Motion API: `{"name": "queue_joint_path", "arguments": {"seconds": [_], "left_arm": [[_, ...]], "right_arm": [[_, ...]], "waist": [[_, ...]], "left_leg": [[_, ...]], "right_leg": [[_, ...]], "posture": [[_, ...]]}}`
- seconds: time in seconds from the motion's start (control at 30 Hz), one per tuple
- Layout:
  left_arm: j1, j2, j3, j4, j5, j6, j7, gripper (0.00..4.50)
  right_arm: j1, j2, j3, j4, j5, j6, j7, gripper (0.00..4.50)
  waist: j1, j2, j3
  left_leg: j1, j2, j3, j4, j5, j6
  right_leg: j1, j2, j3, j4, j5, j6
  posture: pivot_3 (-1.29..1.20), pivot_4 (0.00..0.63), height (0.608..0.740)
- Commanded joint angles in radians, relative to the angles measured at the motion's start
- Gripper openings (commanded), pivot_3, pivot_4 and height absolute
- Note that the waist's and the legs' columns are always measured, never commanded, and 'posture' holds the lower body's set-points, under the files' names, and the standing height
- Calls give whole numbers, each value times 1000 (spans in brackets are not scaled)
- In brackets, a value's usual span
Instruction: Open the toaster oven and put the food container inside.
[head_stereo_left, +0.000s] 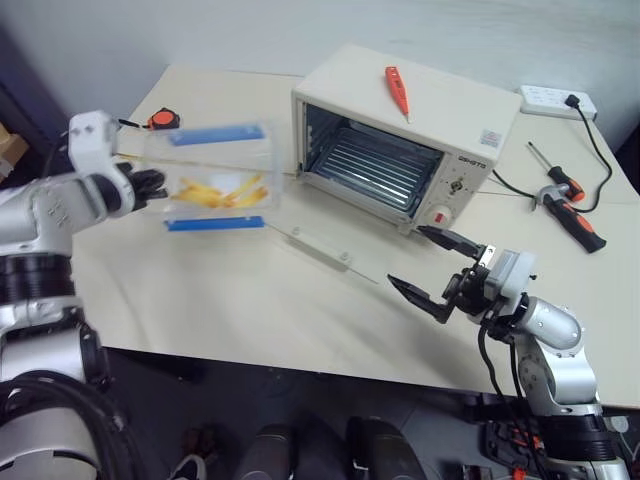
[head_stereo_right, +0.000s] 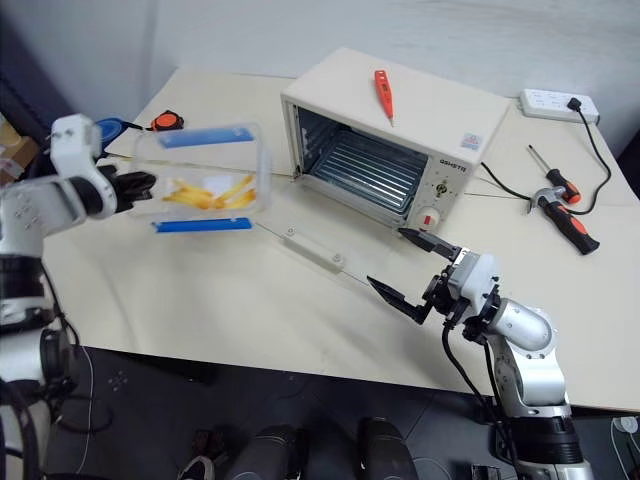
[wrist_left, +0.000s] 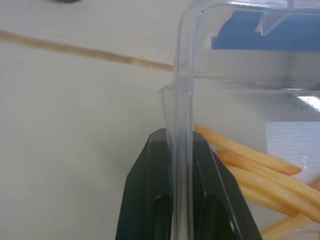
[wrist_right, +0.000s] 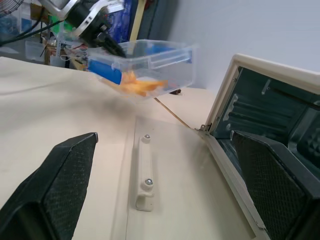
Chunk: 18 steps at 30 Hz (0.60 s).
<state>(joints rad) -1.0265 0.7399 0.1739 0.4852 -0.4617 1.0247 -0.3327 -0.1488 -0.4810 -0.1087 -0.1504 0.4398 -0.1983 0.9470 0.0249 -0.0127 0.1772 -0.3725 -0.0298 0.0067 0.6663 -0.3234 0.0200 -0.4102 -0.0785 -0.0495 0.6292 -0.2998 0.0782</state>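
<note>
A: Left claw (wrist_left: 181, 145) was clamped on the wall of the food container (head_stereo_left: 220, 175), wasn't it?

B: It was, gripping it clear above the surface (head_stereo_left: 250, 300), fries showing through, left of the toaster oven (head_stereo_left: 400, 130).

A: And the oven?

B: Glass door dropped flat, rack bare. Right claw (head_stereo_left: 437, 268) hung spread wide near the front right corner, gripping nothing.

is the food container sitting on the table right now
No, the food container hangs clear above the table, pinched at its rim by the left gripper.
</note>
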Motion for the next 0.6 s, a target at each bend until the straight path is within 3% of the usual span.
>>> {"name": "queue_joint_path", "arguments": {"seconds": [0.03,0.23,0.47,0.57,0.6], "left_arm": [[-116,-73,-88,80,46,-44,-102,8],[-253,-222,-202,290,154,-174,-211,8],[-348,-340,-235,511,255,-343,-275,8],[-365,-357,-230,560,288,-398,-277,1078],[-370,-361,-207,575,280,-422,-267,1160]], "right_arm": [[33,-11,-24,-65,0,-10,-25,4500],[84,-7,-26,-131,-10,12,-72,4500],[131,5,-16,-207,-29,37,-141,4500],[149,8,-6,-235,-42,65,-176,4500],[152,9,-4,-243,-41,79,-185,4500]], "waist": [[1,0,0],[-14,-1,1],[-19,-1,1],[-19,-1,1],[-19,-1,1]], "left_leg": [[0,0,0,0,0,0],[-1,0,3,0,0,0],[-1,1,4,0,1,0],[0,1,4,0,1,0],[0,1,4,0,1,0]], "right_leg": [[0,0,0,0,0,0],[-2,2,1,1,0,0],[-2,2,1,2,0,0],[-2,2,1,3,0,0],[-2,2,1,3,0,0]], "posture": [[0,150,740],[0,150,740],[0,150,740],[0,150,740],[0,150,740]]}}
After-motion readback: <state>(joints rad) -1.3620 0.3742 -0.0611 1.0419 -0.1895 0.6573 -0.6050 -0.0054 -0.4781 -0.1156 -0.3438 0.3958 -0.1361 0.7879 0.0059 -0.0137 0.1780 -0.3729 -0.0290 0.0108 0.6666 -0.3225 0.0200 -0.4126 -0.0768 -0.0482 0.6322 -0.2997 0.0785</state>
